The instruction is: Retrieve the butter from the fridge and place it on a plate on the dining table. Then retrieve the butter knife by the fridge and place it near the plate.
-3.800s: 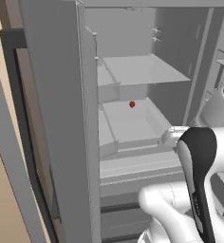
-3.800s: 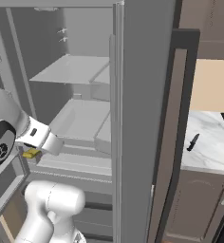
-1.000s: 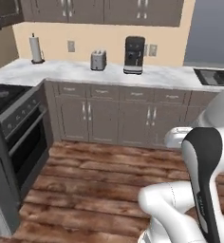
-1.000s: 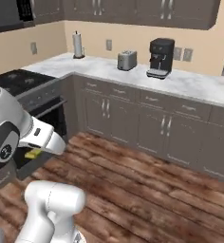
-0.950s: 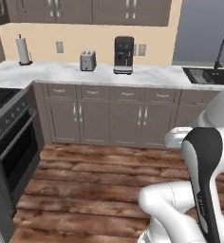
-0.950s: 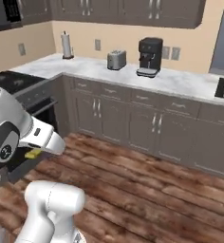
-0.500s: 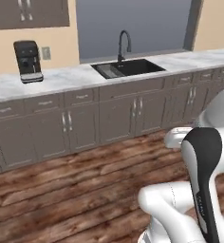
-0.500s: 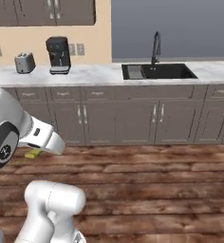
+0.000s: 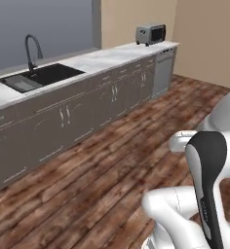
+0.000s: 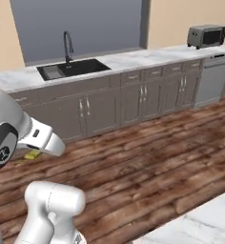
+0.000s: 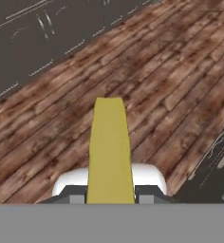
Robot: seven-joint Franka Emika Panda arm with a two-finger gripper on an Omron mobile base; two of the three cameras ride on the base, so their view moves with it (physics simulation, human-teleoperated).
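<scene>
The butter (image 11: 109,147) is a slim yellow stick that runs up the middle of the hand view over wooden floor. My gripper (image 11: 111,195) is shut on its near end, one dark fingertip on each side. In the right base view a bit of the butter (image 10: 32,155) peeks out under the white hand at the left, against the wooden floor. A white marble corner of the dining table (image 10: 202,228) enters at the lower right of that view. The fridge, the plate and the butter knife are out of view.
A grey-cabinet counter (image 10: 133,59) with a dark sink (image 10: 71,69) and faucet (image 10: 66,45) runs along the far wall. A toaster oven (image 10: 206,35) stands at its right end, above a dishwasher (image 10: 214,78). Wooden floor (image 9: 87,185) lies between me and the counter.
The whole picture has swept sideways, so the base has turned: toaster and coffee machine slid out, sink moved left, toaster oven and marble table corner came in. The butter stays in the gripper.
</scene>
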